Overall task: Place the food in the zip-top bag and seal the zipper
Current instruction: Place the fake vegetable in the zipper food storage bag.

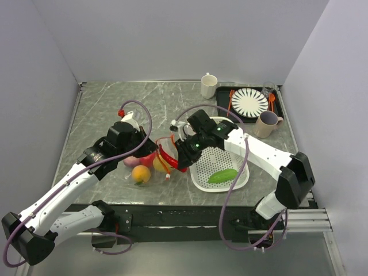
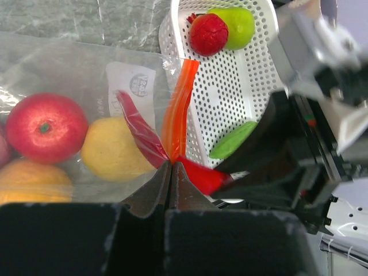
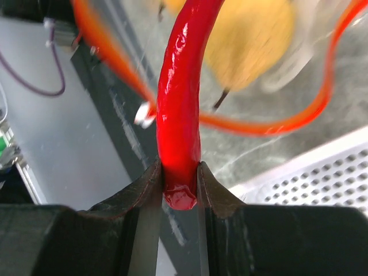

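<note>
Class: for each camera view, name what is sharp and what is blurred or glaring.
Right wrist: red chilli sharp, with glare streaks; yellow ball behind it blurred. Left wrist: red ball in the zip-top bag crisp; right arm washed out, blurred. Top external: evenly sharp.

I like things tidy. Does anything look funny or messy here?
Only the orange zipper: it bends in a wobbly loop, pinched by the left hand. The right hand holds a chilli there. Nothing looks spilled.
</note>
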Controlling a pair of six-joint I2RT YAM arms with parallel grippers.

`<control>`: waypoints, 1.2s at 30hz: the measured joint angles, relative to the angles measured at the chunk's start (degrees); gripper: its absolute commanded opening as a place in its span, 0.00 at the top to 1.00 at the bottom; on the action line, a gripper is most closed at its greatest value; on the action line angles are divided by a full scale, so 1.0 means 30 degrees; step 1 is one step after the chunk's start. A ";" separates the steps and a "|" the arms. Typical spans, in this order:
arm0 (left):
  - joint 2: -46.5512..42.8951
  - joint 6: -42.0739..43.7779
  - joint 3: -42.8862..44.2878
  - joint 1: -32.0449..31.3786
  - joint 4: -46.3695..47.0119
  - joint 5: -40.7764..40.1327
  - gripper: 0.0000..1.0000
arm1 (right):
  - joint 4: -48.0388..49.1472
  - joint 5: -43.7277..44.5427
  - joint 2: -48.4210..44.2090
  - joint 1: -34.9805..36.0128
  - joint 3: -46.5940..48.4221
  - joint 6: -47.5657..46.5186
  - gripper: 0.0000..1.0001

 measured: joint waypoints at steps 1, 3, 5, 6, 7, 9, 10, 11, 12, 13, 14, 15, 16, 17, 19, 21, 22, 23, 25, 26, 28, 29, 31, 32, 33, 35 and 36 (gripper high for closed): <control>0.0000 0.0066 0.0000 0.0000 -0.0007 0.0087 0.99 | -0.0007 0.0197 0.0393 0.0000 0.0437 0.0007 0.84; 0.0000 0.0160 0.0000 0.0000 -0.0022 0.0153 0.99 | 0.0007 0.0612 0.1078 0.0000 0.1275 0.0051 0.83; -0.0007 0.0204 0.0000 0.0000 -0.0029 0.0160 0.99 | 0.0109 0.0969 0.1625 0.0000 0.1931 0.0321 0.77; -0.0015 0.0219 0.0000 0.0000 -0.0029 0.0160 0.99 | 0.0328 0.1180 0.1909 0.0000 0.2193 0.0554 0.76; -0.0022 0.0219 0.0000 0.0000 -0.0029 0.0153 0.99 | 0.0605 0.1384 0.2113 0.0000 0.2280 0.0823 0.75; -0.0036 0.0211 0.0000 0.0000 -0.0044 0.0146 0.99 | 0.1100 0.1719 0.2426 0.0000 0.2331 0.1545 0.73; -0.0044 0.0211 0.0000 0.0000 -0.0036 0.0138 0.99 | 0.1377 0.1821 0.2550 0.0007 0.2324 0.1996 0.71; -0.0058 0.0211 0.0000 0.0000 -0.0036 0.0124 0.99 | 0.1632 0.1909 0.2637 0.0066 0.2324 0.2324 0.69; -0.0080 0.0211 0.0000 0.0000 -0.0029 0.0095 0.99 | 0.1945 0.2055 0.2674 0.0124 0.2295 0.2703 0.68; -0.0109 0.0211 0.0000 0.0000 -0.0029 0.0073 0.99 | 0.2412 0.2208 0.2674 0.0175 0.2215 0.3162 0.67; -0.0138 0.0204 0.0000 0.0000 -0.0007 0.0058 0.99 | 0.2871 0.2324 0.2674 0.0240 0.2135 0.3636 0.67; -0.0189 0.0197 0.0000 0.0000 0.0022 0.0058 0.99 | 0.3417 0.2361 0.2674 0.0321 0.2025 0.4087 0.67; -0.0240 0.0189 0.0000 0.0000 0.0058 0.0058 0.99 | 0.4014 0.2382 0.2667 0.0372 0.1872 0.4452 0.64; -0.0277 0.0175 0.0000 0.0000 0.0095 0.0058 0.99 | 0.4554 0.2390 0.2667 0.0430 0.1712 0.4874 0.63; -0.0291 0.0153 0.0000 0.0000 0.0233 0.0066 0.99 | 0.5421 0.2310 0.2674 0.0539 0.1443 0.5625 0.57; -0.0284 0.0124 0.0000 0.0000 0.0313 0.0058 0.99 | 0.5865 0.2295 0.2710 0.0699 0.1435 0.6164 0.49; -0.0284 0.0117 0.0000 0.0000 0.0335 0.0058 0.99 | 0.6069 0.2302 0.2718 0.0765 0.1435 0.6317 0.39; -0.0291 0.0066 0.0000 0.0000 0.0342 0.0058 0.99 | 0.6186 0.2339 0.2739 0.0838 0.1464 0.6397 0.37; -0.0291 0.0000 0.0000 0.0000 0.0328 0.0058 0.99 | 0.6280 0.2492 0.2739 0.1064 0.1479 0.6528 0.32; -0.0328 -0.0007 0.0000 0.0000 0.0226 0.0036 0.99 | 0.6280 0.2710 0.2739 0.1144 0.1472 0.6492 0.31; -0.0517 -0.0124 0.0000 0.0000 0.0102 -0.0233 0.99 | 0.6317 0.3053 0.2739 0.1180 0.1443 0.6499 0.31; -0.0612 -0.0160 0.0000 0.0000 0.0124 -0.0328 0.99 | 0.6317 0.3351 0.2718 0.1209 0.1443 0.6484 0.30; -0.0743 -0.0233 0.0000 0.0000 0.0095 -0.0590 0.99 | 0.6098 0.4109 0.2550 0.1253 0.1435 0.6470 0.30; -0.0816 -0.0299 0.0000 0.0000 0.0058 -0.0714 0.99 | 0.5945 0.4823 0.2317 0.1282 0.1341 0.6455 0.28; -0.0882 -0.0306 0.0000 0.0000 0.0015 -0.0831 0.99 | 0.5836 0.5501 0.1931 0.1311 0.1129 0.6462 0.28; -0.0969 -0.0321 0.0000 0.0000 -0.0051 -0.1086 0.99 | 0.5508 0.6958 0.0809 0.1311 0.0415 0.6477 0.25; -0.0998 -0.0321 0.0000 0.0000 -0.0080 -0.1151 0.99 | 0.5370 0.7839 -0.0015 0.1282 -0.0080 0.6484 0.24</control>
